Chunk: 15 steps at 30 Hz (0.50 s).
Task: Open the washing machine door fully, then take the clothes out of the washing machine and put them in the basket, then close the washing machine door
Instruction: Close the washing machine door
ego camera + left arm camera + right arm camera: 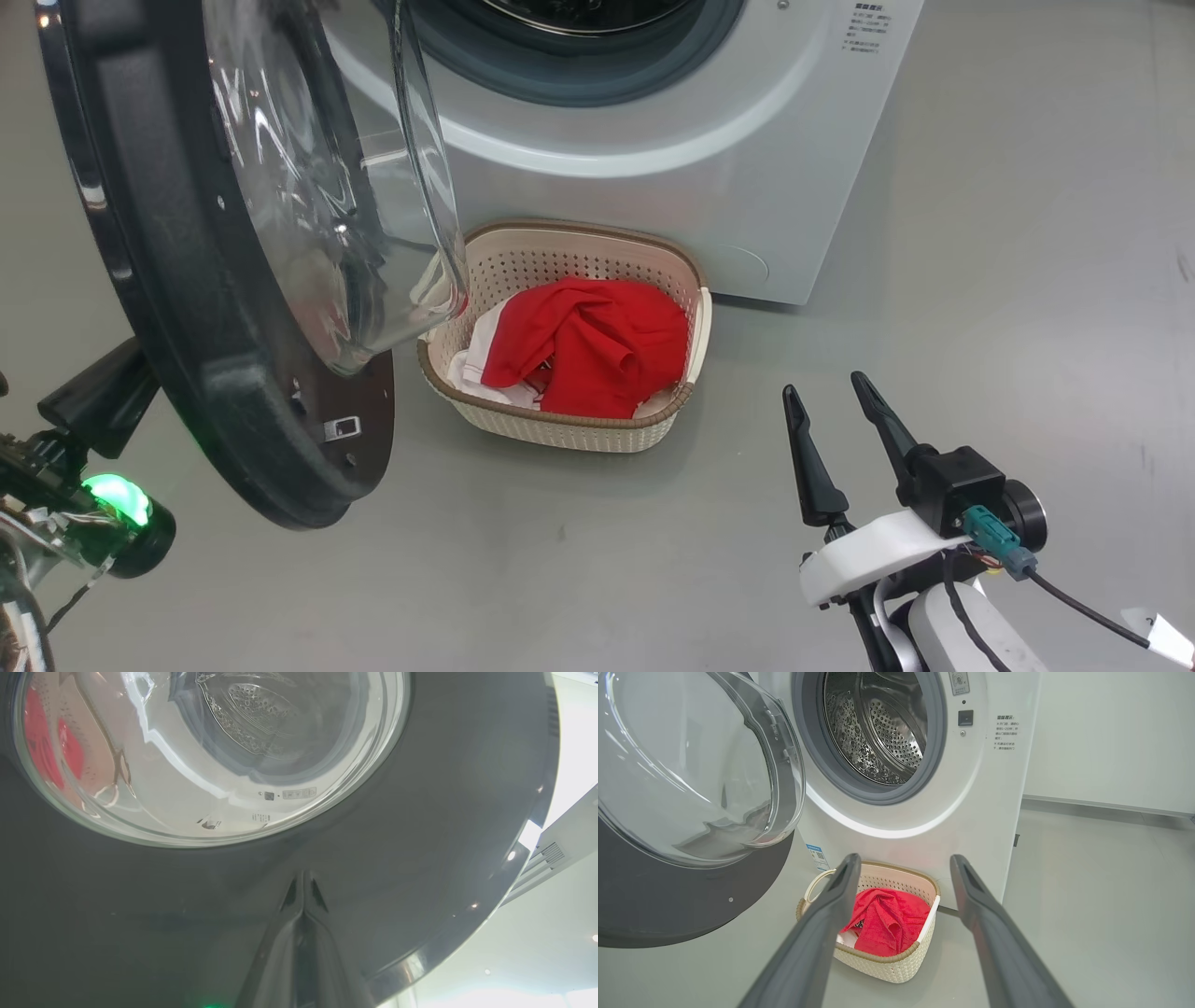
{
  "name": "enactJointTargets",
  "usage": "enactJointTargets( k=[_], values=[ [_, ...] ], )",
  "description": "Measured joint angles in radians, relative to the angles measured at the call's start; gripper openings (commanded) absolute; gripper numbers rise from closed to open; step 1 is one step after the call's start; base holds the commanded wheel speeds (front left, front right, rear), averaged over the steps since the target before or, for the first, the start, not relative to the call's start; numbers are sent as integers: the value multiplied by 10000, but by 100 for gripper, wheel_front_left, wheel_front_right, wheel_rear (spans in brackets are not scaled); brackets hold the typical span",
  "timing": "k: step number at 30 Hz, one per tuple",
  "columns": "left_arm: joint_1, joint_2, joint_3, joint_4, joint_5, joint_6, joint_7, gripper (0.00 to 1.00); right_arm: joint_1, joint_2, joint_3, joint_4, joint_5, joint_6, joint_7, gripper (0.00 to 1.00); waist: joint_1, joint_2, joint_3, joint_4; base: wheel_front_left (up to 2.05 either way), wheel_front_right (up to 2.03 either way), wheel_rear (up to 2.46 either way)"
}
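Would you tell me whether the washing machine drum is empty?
Empty where visible: bare steel drum; the red clothes lie in the basket.

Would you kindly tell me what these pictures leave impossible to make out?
- Left wrist view: whether the shut left pincer touches the washing machine door, too close to tell.
- Right wrist view: the drum floor, hidden by the grey seal; the panel print, too small.
- Head view: the basket left handle, distorted behind the glass bowl.

The big white front-loading washing machine (985, 812) bears a block of small grey print (1007, 732) right of centre near the frame's top, too fine to read. A small blue sticker (817, 857) left of centre shows a code square, wording illegible.
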Motion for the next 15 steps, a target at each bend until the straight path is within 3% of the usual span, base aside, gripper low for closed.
enactJointTargets(
  k=[15],
  values=[
    [386,-485,-324,-711,-100,2,-401,0,211,6,31,-173,153,-6,0,100,0,0,-145,-1281,0,0,0]
  ],
)
